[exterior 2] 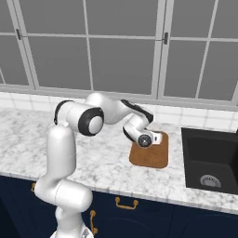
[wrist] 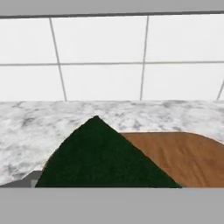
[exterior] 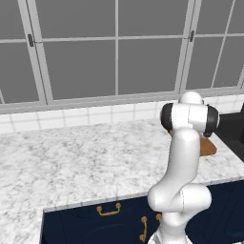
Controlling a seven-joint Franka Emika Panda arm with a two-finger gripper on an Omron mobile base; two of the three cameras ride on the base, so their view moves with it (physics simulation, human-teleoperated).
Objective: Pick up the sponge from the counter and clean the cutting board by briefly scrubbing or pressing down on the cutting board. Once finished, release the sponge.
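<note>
You see no writing or label on the white-and-grey marbled stone counter (exterior 2: pixel 107 162) or on the flat orange-brown wooden cutting board (exterior 2: pixel 151 155). The dark green, fuzzy rectangular sponge (wrist: pixel 103 157) lies over the board's far left part, one corner pointing to the tiled wall. I cannot tell how the gripper (exterior 2: pixel 155 138) jaws stand.

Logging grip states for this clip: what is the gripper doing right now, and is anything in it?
Gripper: closed on the sponge, low over the cutting board.
</note>
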